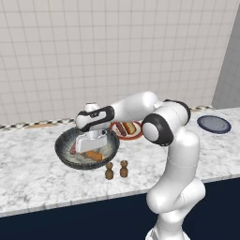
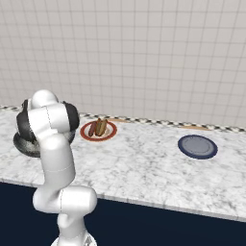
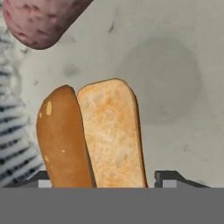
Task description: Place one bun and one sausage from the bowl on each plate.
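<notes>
While red-rimmed plate holds bun plus sausage, navy plate bare; gripper over bowl, jaws apart astride second bun, not clamped.

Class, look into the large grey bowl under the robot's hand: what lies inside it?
Inside the bowl lie one bun and one sausage, apart from each other. The gripper hangs over them and covers part of the bowl floor, so anything under it cannot be seen.
</notes>
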Available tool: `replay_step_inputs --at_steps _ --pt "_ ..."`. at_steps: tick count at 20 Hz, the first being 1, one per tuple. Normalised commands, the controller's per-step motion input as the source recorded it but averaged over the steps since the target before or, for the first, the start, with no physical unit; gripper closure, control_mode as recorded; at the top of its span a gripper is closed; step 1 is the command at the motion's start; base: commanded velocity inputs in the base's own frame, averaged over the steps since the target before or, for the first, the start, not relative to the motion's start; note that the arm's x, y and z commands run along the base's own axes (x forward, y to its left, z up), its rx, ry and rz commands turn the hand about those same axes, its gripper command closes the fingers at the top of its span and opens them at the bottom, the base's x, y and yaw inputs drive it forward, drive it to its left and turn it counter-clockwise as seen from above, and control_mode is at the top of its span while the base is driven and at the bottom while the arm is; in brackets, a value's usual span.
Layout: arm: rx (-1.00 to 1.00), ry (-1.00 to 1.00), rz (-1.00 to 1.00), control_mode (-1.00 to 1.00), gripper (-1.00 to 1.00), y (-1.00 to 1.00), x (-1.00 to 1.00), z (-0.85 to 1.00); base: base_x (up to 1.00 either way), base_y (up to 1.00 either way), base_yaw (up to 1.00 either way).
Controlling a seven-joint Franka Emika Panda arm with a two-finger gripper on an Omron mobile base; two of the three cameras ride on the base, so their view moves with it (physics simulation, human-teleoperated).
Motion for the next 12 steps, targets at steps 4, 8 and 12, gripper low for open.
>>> replay_step_inputs --at_steps 4,8,12 --pt "0.0 0.0 0.0 -1.0 1.0 0.0 -0.19 0.37 0.0 0.0 0.0" --pt "0.0 0.0 -0.01 -1.0 1.0 -0.16 -0.13 0.69 0.0 0.0 0.0" --pt "0.0 0.0 -0.05 -1.0 1.0 -0.73 -0.23 0.57 0.0 0.0 0.0"
